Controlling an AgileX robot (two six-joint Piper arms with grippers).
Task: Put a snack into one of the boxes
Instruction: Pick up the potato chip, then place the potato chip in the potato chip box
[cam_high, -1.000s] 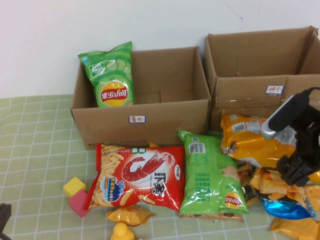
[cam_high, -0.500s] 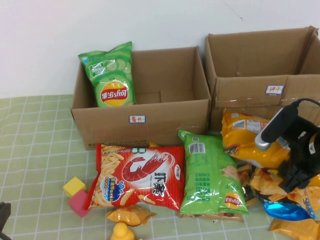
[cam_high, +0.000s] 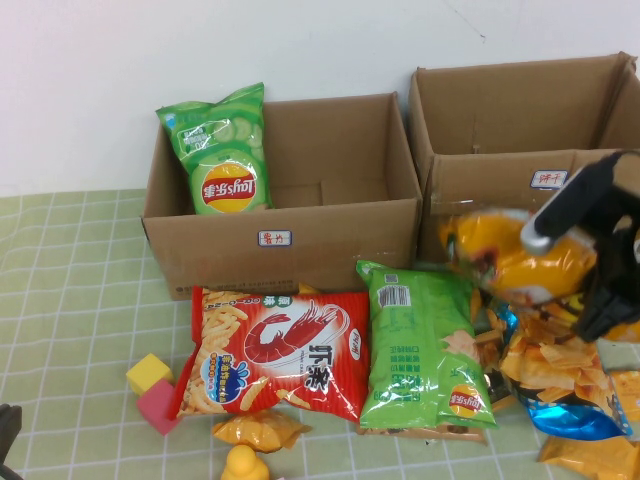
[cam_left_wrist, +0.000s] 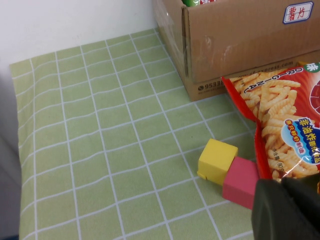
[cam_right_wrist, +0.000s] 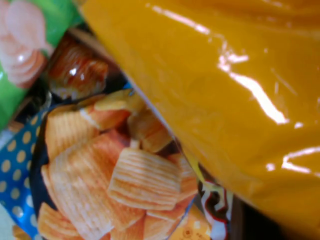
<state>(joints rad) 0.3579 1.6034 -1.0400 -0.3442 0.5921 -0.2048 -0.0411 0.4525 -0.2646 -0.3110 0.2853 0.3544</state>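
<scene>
The snack (cam_high: 505, 265), a glossy yellow-orange chip bag, hangs lifted off the pile at the right, blurred, in front of the right-hand box. My right gripper (cam_high: 585, 275) is shut on its right end. In the right wrist view the bag's shiny skin (cam_right_wrist: 225, 90) fills most of the picture. The brown box (cam_high: 300, 255) with a small white label stands at the back centre, with a green chip bag (cam_high: 220, 150) leaning in its left corner. My left gripper (cam_left_wrist: 287, 210) hangs shut above the table's near left, empty, beside a pink cube (cam_left_wrist: 241, 181).
A taped box (cam_high: 520, 130) stands at the back right. A red shrimp-chip bag (cam_high: 280, 350), a green bag (cam_high: 415, 345) and a blue-and-orange chip bag (cam_high: 560, 385) lie before the boxes. Yellow cube (cam_high: 148, 372), small orange packet (cam_high: 260, 430) and yellow toy (cam_high: 243, 465) sit near the front.
My right gripper closed on the yellow-orange bag and has lifted it up off the pile. The left arm has not moved.
</scene>
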